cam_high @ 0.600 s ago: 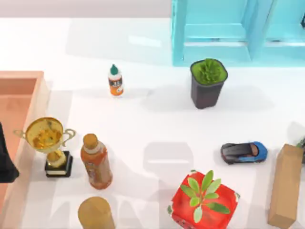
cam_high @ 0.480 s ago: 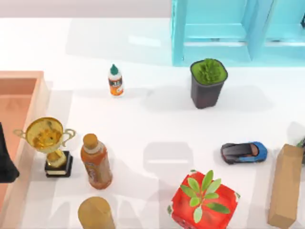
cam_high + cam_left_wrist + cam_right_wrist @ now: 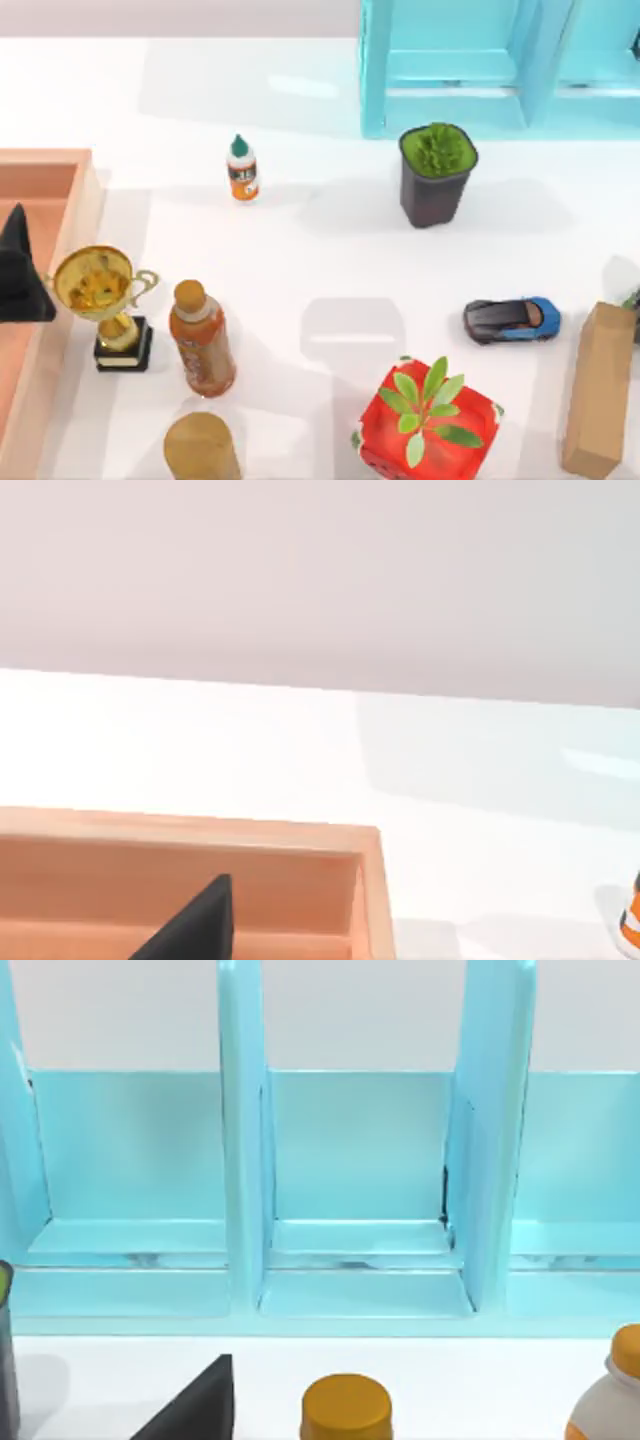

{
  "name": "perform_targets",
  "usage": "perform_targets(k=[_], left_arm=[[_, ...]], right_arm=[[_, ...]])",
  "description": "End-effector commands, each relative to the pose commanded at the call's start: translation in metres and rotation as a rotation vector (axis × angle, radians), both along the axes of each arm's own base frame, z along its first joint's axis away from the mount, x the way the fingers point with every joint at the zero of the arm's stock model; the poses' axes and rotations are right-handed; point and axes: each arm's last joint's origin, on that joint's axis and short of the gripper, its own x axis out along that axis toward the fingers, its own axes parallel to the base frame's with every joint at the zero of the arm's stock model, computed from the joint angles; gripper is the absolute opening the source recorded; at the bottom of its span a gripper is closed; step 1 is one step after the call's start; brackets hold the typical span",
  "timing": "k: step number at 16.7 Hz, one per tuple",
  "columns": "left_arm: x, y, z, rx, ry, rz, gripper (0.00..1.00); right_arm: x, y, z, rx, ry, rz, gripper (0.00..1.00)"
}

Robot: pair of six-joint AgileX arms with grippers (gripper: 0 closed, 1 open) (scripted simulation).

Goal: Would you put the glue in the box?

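Glue upright on the table, box at the left edge, left gripper over the box.

Glue (image 3: pixel 242 169) stands far-left of centre, well apart from the box (image 3: pixel 78 215); its orange label carries print too small to read. Box floor bare where visible, with the left gripper (image 3: pixel 20 270) above it beside the trophy (image 3: pixel 104 300); cannot tell how its jaws stand. Drink bottle (image 3: pixel 201 338) just right of the trophy, brown cylinder (image 3: pixel 200 448) near it at the near edge. Dark pot (image 3: pixel 436 175) holds a green plant; red pot (image 3: pixel 428 425) holds a leafy one. Toy car (image 3: pixel 512 319) and cardboard block (image 3: pixel 598 390) at right. Blue shelf (image 3: pixel 480 65) at the far side, compartments bare in the right wrist view.
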Motion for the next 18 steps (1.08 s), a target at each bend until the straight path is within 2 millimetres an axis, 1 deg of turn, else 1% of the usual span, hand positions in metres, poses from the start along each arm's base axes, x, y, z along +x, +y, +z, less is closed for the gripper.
perform_targets(k=[2,4,6,7,9,12,15,18], left_arm=[[0.02,-0.01,0.014,-0.02,0.075,-0.011,1.0],[0.046,-0.024,0.022,-0.031,0.159,-0.021,1.0],[0.076,-0.044,0.024,-0.033,0.245,-0.027,1.0],[0.092,-0.056,0.022,-0.029,0.288,-0.028,1.0],[0.121,-0.081,0.01,-0.015,0.368,-0.029,1.0],[0.157,-0.12,-0.019,0.018,0.47,-0.026,1.0],[0.177,-0.151,-0.049,0.05,0.535,-0.022,1.0],[0.185,-0.168,-0.067,0.069,0.565,-0.019,1.0]], right_arm=[[0.0,0.0,0.0,0.0,0.0,0.0,1.0],[0.0,0.0,0.0,0.0,0.0,0.0,1.0],[0.0,0.0,0.0,0.0,0.0,0.0,1.0],[0.0,0.0,0.0,0.0,0.0,0.0,1.0],[0.0,0.0,0.0,0.0,0.0,0.0,1.0],[0.0,0.0,0.0,0.0,0.0,0.0,1.0],[0.0,0.0,0.0,0.0,0.0,0.0,1.0],[0.0,0.0,0.0,0.0,0.0,0.0,1.0]])
